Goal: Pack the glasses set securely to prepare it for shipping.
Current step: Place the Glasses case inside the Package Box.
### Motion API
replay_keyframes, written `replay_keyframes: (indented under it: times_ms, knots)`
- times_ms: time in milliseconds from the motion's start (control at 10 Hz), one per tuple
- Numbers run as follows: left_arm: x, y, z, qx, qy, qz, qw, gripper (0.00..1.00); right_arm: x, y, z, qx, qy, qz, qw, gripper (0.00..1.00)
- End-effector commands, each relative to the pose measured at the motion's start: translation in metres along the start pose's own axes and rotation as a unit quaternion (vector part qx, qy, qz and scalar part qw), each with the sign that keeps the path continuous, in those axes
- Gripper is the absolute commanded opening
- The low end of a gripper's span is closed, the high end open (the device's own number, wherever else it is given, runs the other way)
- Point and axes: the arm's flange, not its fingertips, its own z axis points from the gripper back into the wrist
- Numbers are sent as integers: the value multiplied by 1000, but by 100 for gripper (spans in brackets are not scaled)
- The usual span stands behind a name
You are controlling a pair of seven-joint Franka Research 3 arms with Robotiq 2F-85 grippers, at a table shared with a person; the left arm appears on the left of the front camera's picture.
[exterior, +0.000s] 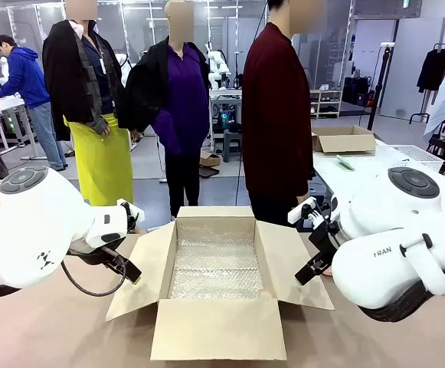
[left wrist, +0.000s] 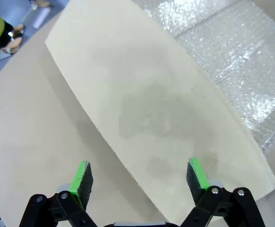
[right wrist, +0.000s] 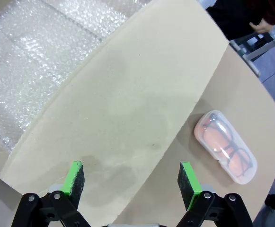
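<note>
An open cardboard box (exterior: 211, 333) stands mid-table, its floor lined with bubble wrap (exterior: 216, 268). My left gripper (left wrist: 139, 177) hangs open above the box's left flap (left wrist: 146, 104), nothing between its green pads (left wrist: 83, 177); in the front view the left gripper (exterior: 130, 272) is beside that flap. Over the right flap (right wrist: 128, 109), my right gripper (right wrist: 130, 178) is open and empty; from the front the right gripper (exterior: 308, 270) sits at the flap's edge. A pinkish clear-lidded glasses case (right wrist: 226, 146) lies flat on the table just beyond that flap. The mint-green case is out of view.
A person in a dark red top (exterior: 276, 115) stands at the far side, one hand (exterior: 302, 201) near the box's far right corner. Bubble wrap (left wrist: 236, 56) shows inside the box. Another table behind holds a small carton (exterior: 343, 138) and a white basket (exterior: 415, 156).
</note>
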Motion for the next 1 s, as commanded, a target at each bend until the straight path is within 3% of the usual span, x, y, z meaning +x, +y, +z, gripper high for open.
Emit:
replay_keyframes:
  times_ms: [0,300,400,500,900]
  knots:
    - [-5,9,31,-24,11,-66,997,100,10,-22,26,-16,-13,29,999,100]
    - [-16,37,82,-72,5,-147,986,100,34,-67,55,7,33,169,985,100]
    - [-26,43,95,-85,-3,-186,979,100,44,-85,53,-3,44,183,982,100]
    - [-37,49,106,-98,-16,-209,973,100,50,-99,48,-15,67,231,971,100]
    - [-78,56,135,-127,-62,-249,958,100,67,-158,26,49,110,362,925,100]
